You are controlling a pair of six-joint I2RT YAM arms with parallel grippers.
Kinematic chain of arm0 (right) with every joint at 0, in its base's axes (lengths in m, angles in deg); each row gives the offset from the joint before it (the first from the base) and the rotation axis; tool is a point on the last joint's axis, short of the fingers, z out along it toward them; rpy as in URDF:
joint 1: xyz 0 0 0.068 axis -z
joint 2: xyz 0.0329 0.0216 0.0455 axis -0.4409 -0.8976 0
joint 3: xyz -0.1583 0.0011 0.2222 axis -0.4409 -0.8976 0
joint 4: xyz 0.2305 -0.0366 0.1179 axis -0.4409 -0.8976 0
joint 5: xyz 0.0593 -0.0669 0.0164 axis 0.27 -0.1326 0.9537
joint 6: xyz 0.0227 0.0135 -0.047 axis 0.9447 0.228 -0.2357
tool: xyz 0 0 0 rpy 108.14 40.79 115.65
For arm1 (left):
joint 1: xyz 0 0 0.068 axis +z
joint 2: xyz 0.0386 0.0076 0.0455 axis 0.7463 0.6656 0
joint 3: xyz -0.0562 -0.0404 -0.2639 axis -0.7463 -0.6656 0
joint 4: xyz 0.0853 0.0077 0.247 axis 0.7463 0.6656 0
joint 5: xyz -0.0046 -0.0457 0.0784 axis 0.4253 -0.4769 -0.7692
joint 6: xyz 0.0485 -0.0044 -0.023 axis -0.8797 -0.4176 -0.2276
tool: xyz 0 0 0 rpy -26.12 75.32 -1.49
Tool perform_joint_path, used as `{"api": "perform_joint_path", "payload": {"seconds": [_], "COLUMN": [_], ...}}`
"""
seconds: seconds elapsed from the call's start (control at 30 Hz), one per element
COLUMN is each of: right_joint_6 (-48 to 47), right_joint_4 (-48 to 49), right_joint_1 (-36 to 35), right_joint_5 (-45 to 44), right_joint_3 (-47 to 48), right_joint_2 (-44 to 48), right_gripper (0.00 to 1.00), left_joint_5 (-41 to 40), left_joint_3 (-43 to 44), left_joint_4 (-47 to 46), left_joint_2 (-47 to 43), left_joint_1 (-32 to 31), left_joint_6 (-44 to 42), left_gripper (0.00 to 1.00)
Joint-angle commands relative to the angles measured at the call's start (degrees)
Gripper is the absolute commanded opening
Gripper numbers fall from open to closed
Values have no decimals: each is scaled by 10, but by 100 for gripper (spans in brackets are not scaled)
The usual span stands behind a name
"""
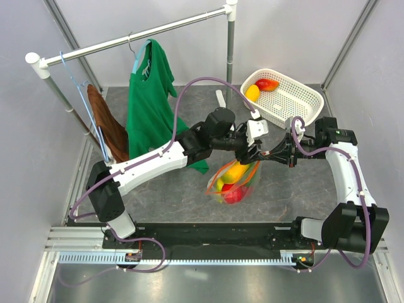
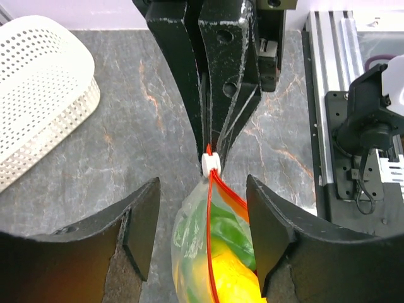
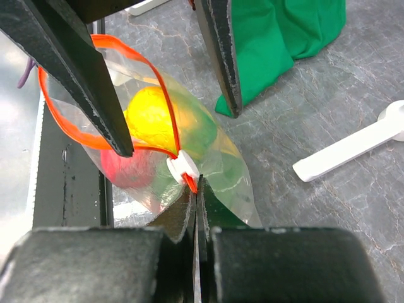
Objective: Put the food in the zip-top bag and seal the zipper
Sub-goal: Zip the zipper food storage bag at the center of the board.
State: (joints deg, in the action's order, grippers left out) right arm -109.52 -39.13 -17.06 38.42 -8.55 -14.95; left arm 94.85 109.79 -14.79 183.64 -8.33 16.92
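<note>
The clear zip-top bag (image 1: 232,183) hangs above the table with yellow, green and red food inside. Its orange-red zipper (image 3: 66,126) stands open in a loop, with the white end piece (image 3: 182,168) at one corner. My right gripper (image 3: 197,197) is shut on the bag's corner just beside that end piece; it also shows in the left wrist view (image 2: 212,140). My left gripper (image 2: 202,192) is open, one finger on each side of the bag's mouth, touching nothing I can see. A lemon (image 1: 252,93) and a mango (image 1: 267,84) lie in the white basket.
The white mesh basket (image 1: 291,101) stands at the back right. A green shirt (image 1: 148,107) and a brown cloth (image 1: 107,126) hang from the rack at the back left. A white spoon-shaped piece (image 3: 353,147) lies on the table behind the bag.
</note>
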Motion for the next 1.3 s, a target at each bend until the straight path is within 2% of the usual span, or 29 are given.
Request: {"api": "perform_joint_path", "payload": {"seconds": [0.0, 0.2, 0.4, 0.67, 0.83, 1.0, 1.17, 1.27], "right_joint_6": [-13, -13, -16, -18, -20, -20, -20, -20], "right_joint_4": [-14, -19, -26, -34, -39, -41, -44, -45], "right_joint_1": [-3, -3, -3, -3, -2, -2, -2, 0], "right_joint_5": [47, 45, 45, 46, 48, 47, 46, 43], "right_joint_3": [28, 31, 32, 34, 38, 37, 39, 39], "right_joint_2": [0, -2, 2, -2, -3, -3, -10, -13], "right_gripper": [0, 0, 0, 0, 0, 0, 0, 0], "left_joint_5": [1, 19, 13, 30, 21, 29, 37, 43], "left_joint_3": [14, 34, 47, 55, 65, 65, 66, 62], "left_joint_4": [-39, -34, -27, -27, -14, 0, 29, 46], "left_joint_2": [9, 29, 38, 38, 50, 47, 40, 28], "left_joint_1": [2, 2, 2, 1, 1, 2, 4, 6], "left_joint_6": [17, 27, 39, 54, 47, 42, 37, 31], "left_gripper": [62, 53, 49, 54, 45, 22, 11, 9]}}
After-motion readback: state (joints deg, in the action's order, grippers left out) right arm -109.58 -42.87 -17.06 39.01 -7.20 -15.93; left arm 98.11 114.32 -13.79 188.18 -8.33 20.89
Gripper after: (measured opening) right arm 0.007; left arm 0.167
